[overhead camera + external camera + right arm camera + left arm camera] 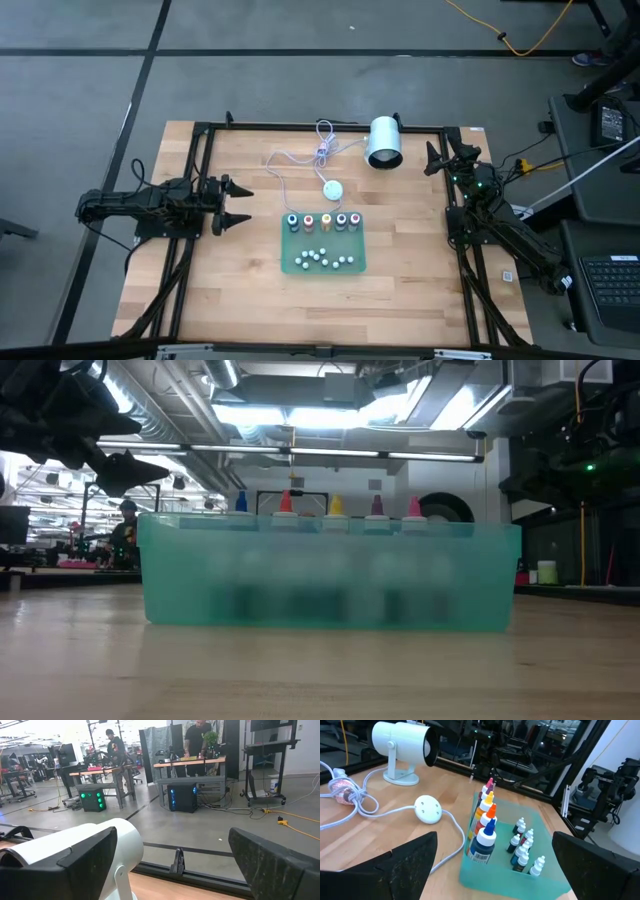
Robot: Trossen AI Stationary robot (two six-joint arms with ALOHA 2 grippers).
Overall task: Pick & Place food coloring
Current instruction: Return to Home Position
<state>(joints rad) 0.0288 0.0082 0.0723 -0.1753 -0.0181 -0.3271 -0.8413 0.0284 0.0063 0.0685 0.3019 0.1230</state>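
The food coloring bottles [322, 221] stand upright in a row along the far side of a green tray [290, 262]; their tops are blue, red, yellow, purple and pink. They also show in the left wrist view [485, 827] and as tips above the tray wall [285, 503]. Several smaller white-capped bottles [322, 258] stand in the tray's near part. My left gripper [248, 206] [494, 840] is open, level with the table, left of the tray and pointing at it. My right gripper [430, 160] [172, 835] is open at the far right, beside the white cylinder.
A large white cylinder on a foot [384, 143] [402, 747] stands at the far edge. A white round disc [332, 190] on a thin cable [290, 158] lies just beyond the tray. Bare wood lies near and to both sides of the tray. People stand in the room beyond.
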